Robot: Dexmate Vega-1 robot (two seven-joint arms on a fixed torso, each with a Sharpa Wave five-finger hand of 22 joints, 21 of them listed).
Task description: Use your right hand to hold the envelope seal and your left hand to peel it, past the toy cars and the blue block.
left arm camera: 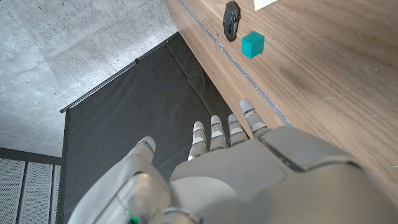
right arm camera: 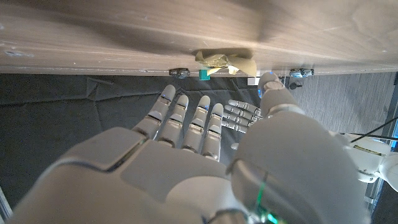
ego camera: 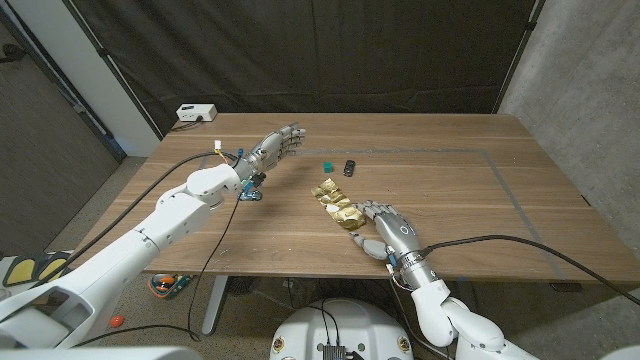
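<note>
A crumpled gold envelope (ego camera: 335, 200) lies mid-table; it shows too in the right wrist view (right arm camera: 224, 59). My right hand (ego camera: 388, 226) stands just beside its near right end, fingers stretched toward it and holding nothing; whether they touch it I cannot tell. Beyond the envelope sit a teal-blue block (ego camera: 326, 164) and a black toy car (ego camera: 349, 167), also seen in the left wrist view as block (left arm camera: 252, 44) and car (left arm camera: 231, 20). My left hand (ego camera: 275, 148) hovers over the table left of them, fingers extended and empty. A small blue toy car (ego camera: 250, 192) sits under the left forearm.
A white box (ego camera: 195, 112) stands at the table's back left corner. A thin taped line (ego camera: 500, 170) marks a rectangle on the wooden table (ego camera: 450, 190). A dark curtain hangs behind the table.
</note>
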